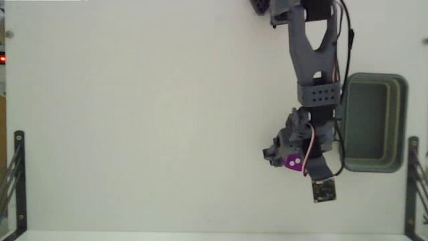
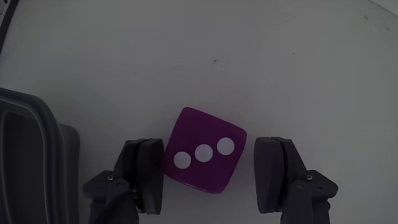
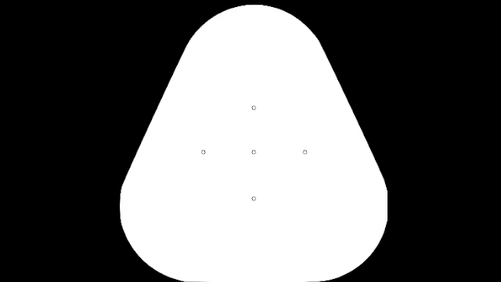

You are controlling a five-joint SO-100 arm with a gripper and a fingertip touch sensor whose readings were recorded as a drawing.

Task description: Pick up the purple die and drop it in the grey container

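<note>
The purple die [image 2: 204, 151] rests on the white table between my two fingers, three white pips facing the wrist camera. My gripper [image 2: 211, 149] is open around it: the left finger [image 2: 144, 171] touches the die's side, while a narrow gap separates it from the right finger [image 2: 273, 171]. In the fixed view the die [image 1: 292, 161] shows as a small purple spot under the gripper [image 1: 288, 159], just left of the grey container [image 1: 401, 120]. The container's rim [image 2: 37, 134] also edges into the wrist view at the left.
The arm reaches down from the top of the fixed view, alongside the container's left wall. Its dark camera board [image 1: 325, 191] hangs below the gripper. Black metal brackets stand at the lower left [image 1: 17, 174] and lower right [image 1: 414, 174] table edges.
</note>
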